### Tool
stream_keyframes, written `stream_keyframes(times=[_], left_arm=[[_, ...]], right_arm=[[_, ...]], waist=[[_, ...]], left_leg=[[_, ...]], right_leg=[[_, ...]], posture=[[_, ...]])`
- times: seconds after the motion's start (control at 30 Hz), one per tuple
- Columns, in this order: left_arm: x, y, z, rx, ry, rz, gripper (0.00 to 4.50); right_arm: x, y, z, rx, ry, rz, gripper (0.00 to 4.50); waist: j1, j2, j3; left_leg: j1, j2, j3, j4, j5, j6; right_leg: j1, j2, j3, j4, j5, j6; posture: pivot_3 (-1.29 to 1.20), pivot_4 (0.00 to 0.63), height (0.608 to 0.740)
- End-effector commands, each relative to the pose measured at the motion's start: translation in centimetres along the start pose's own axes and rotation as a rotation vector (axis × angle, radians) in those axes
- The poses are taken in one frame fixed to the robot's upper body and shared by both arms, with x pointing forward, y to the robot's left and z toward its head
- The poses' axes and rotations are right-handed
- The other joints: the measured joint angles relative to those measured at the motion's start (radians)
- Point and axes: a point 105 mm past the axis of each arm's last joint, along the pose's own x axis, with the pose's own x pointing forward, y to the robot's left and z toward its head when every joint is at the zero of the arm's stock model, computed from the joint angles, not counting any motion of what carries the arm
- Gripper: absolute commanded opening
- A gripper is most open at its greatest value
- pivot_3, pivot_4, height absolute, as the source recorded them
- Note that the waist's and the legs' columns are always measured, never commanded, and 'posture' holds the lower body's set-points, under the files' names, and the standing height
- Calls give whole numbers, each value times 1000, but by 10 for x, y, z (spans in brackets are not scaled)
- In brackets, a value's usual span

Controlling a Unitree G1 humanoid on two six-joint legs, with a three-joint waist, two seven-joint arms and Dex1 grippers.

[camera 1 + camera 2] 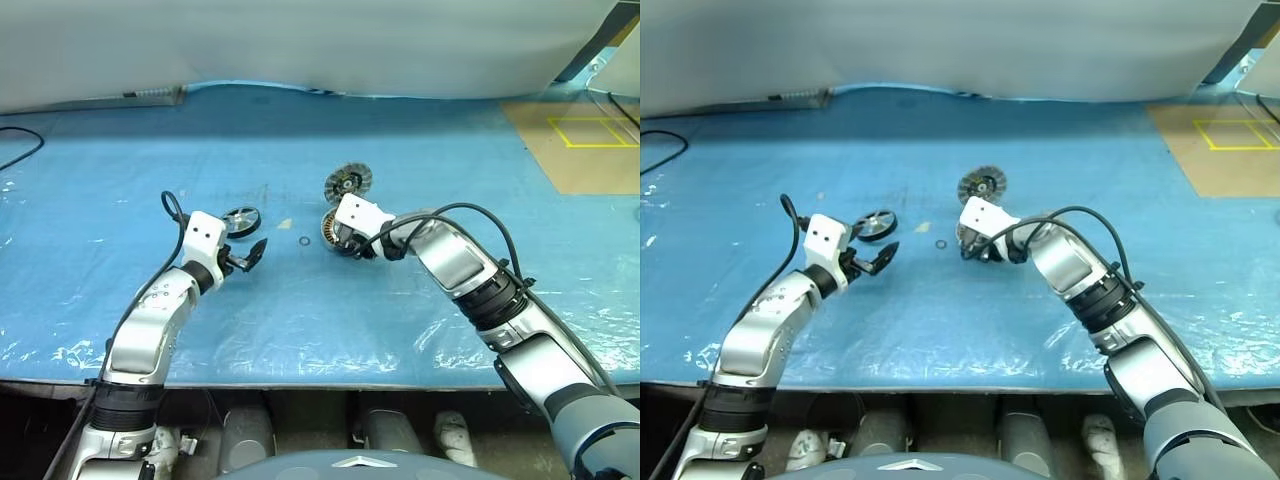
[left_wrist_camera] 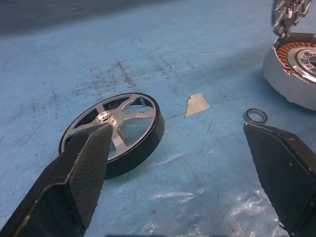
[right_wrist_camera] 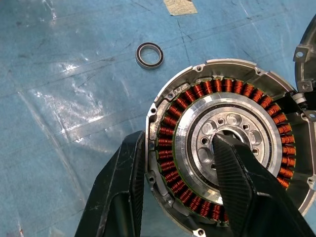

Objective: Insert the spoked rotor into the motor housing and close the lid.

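The spoked rotor (image 1: 241, 221) lies flat on the blue sheet, dark with a shiny rim and spokes. My left gripper (image 1: 248, 255) hovers just in front of it, open, and one fingertip overlaps the rotor (image 2: 116, 131) in the left wrist view. The motor housing (image 3: 197, 94) shows its ring of copper windings face up. My right gripper (image 3: 178, 138) straddles its wall, with one finger against the outer rim and the other in the centre bore, closed on it. The lid (image 1: 348, 183), a grey ribbed disc, sits just behind the housing (image 1: 328, 228).
A small thin ring washer (image 1: 304, 241) lies between the rotor and the housing, with a scrap of tape (image 1: 285, 224) beside it. A cardboard sheet with a yellow square (image 1: 585, 140) covers the far right. A black cable (image 1: 20, 150) runs at the far left.
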Motion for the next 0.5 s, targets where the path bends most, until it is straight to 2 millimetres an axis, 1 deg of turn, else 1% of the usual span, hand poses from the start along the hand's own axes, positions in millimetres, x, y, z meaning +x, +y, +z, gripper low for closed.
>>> stream_keyframes(times=[0.03,0.13,0.2,0.5], left_arm=[[-4,-1,11,17,-47,5,4500],[-5,-2,9,15,-44,6,4500],[-5,-2,7,14,-41,6,4500],[-2,-2,4,14,-34,-7,4500]], right_arm=[[3,18,-11,125,51,37,1716],[0,29,-9,216,60,43,1716],[-3,33,-10,277,70,36,1716],[-18,49,-22,532,141,6,1716]], waist=[[0,0,0],[1,0,0],[1,0,0],[5,0,0]], left_leg=[[0,0,0,0,0,0],[0,0,0,-1,0,0],[1,0,0,-2,0,0],[3,0,0,-2,0,-1]], right_leg=[[0,0,0,0,0,0],[0,0,0,-1,0,0],[0,0,0,-1,0,-1],[1,0,0,-1,-1,0]], posture=[[0,150,740],[0,150,740],[0,150,740],[0,150,740]])
